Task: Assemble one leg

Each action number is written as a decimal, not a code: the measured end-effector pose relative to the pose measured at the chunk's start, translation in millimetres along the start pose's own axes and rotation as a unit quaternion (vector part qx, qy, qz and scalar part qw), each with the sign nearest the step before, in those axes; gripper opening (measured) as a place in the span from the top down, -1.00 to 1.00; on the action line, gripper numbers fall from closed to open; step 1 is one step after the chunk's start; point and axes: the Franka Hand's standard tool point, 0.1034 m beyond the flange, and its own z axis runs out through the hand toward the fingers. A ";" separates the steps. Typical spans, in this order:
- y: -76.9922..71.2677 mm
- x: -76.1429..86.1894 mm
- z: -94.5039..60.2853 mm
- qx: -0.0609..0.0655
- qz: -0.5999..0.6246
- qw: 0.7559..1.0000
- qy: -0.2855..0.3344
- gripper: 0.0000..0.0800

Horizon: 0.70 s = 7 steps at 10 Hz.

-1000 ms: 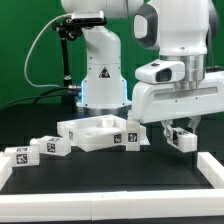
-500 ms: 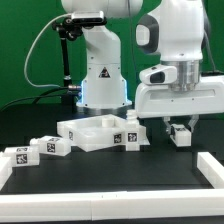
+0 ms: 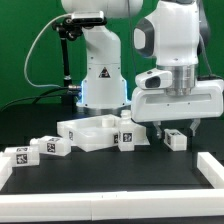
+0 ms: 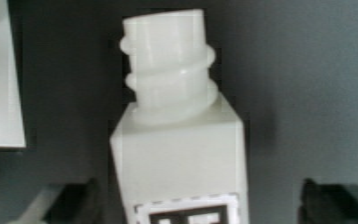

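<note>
**Operator:** State the gripper condition and the leg position.

**Technician:** The gripper is released, with its jaws spread. The leg lies on the black table at the lower right of the exterior view. It sits directly under the gripper and between the fingers. The wrist view shows a dark gap on each side, so there is no contact.

**Operator:** How should the grasp be made?

**Technician:** In my judgement, descend straight with the leg centred. Close on the square body, not the threaded end. An off-centre close may skew the leg. The square top is near, at frame centre.
</note>
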 end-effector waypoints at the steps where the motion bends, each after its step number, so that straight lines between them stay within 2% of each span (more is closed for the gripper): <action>1: 0.8 -1.8 -7.2 -0.003 -0.004 1.000 -0.011 -0.60; 2: 6.7 0.8 -28.5 -0.005 -0.014 1.000 -0.016 -0.60; 5: 45.5 1.4 -92.9 0.001 -0.030 0.999 -0.013 -0.62; 6: 57.4 0.6 -92.5 0.000 -0.047 0.999 0.010 -0.62; 7: 57.4 -4.8 -86.6 -0.001 -0.038 0.999 0.000 -0.62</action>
